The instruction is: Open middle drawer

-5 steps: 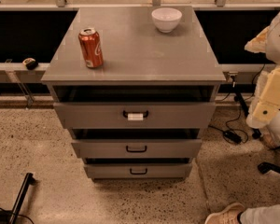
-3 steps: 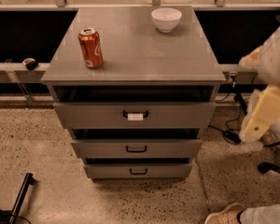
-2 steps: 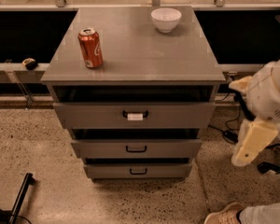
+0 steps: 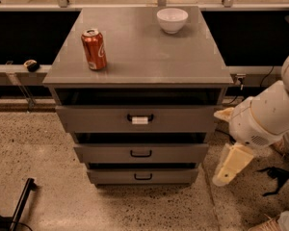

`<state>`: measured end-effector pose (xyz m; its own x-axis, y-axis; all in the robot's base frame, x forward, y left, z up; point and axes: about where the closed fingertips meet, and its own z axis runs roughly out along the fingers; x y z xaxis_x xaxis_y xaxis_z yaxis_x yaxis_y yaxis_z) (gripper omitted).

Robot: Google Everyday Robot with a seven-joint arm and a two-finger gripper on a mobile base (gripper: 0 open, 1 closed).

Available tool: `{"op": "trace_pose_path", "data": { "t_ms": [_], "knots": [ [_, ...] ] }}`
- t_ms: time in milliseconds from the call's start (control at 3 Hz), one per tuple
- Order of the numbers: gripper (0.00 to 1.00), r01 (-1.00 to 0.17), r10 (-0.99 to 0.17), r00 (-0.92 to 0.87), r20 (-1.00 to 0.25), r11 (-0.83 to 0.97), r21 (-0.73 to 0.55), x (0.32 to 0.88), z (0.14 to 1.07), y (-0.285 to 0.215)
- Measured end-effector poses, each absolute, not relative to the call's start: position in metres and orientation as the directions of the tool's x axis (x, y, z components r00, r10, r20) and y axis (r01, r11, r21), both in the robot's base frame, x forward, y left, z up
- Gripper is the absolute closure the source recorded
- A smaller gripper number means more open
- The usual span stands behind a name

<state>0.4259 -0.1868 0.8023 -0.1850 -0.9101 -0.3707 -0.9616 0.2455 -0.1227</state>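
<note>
Middle drawer (image 4: 183,154): shut, handle (image 4: 141,153) untouched; my claw (image 4: 231,166) hangs low, right of the cabinet (image 4: 135,52), likely lining up; it is apart.

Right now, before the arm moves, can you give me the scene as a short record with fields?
cabinet: grey, three drawers
on top: red soda can at the front left, white bowl at the back right
top drawer: white tag on its handle
middle drawer: looks shut, black loop handle untouched
bottom drawer: looks shut
gripper: low, right of the cabinet, touching nothing
task state: pull not yet begun
</note>
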Motion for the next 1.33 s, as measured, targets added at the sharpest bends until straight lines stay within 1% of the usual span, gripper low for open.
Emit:
{"op": "trace_pose_path", "data": {
  "t_ms": [333, 667, 1000, 1333],
  "knots": [
    [0.0, -0.975, -0.821, -0.182, -0.541, 0.222, -0.009, 0.424, 0.732, -0.146],
    [0.0, -0.979, -0.68, -0.154, -0.717, 0.201, 0.02, 0.424, 0.71, -0.131],
    [0.0, -0.987, -0.649, -0.113, -0.753, 0.159, 0.011, 0.419, 0.709, -0.135],
    [0.0, -0.992, -0.578, -0.08, -0.812, 0.122, 0.01, 0.418, 0.669, -0.105]
  ]
}}
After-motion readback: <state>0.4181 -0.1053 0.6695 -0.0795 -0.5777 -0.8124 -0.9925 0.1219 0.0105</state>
